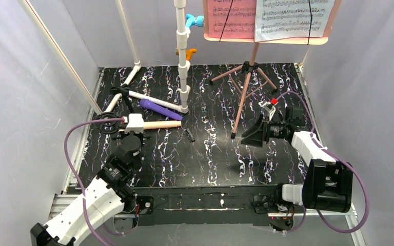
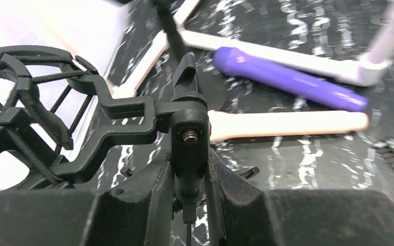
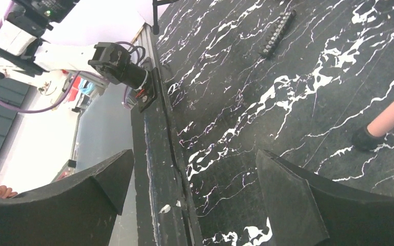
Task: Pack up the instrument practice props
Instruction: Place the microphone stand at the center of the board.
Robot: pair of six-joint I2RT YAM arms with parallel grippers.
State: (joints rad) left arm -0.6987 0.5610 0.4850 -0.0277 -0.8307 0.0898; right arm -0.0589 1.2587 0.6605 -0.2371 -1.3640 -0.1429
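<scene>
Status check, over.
Left gripper shut on black ring mount. Right gripper open, near music stand foot. Stand upright, pages on. Purple tube, beige tube lying loose.

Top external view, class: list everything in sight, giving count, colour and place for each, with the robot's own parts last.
tripod music stand: one, pink, back right of mat
sheet-music pages: two visible, pink and white, on the stand's desk
recorder-like tubes: two, purple and beige-pink, left part of mat
pipe frame: one, white with blue and orange fittings, back left
comb-like clip: one, black, mid-mat
ring-shaped cord mount: one, black, left edge
marbled mat: one, black with white veins
left gripper: shut on the mount
right gripper: open, near a stand foot
</scene>
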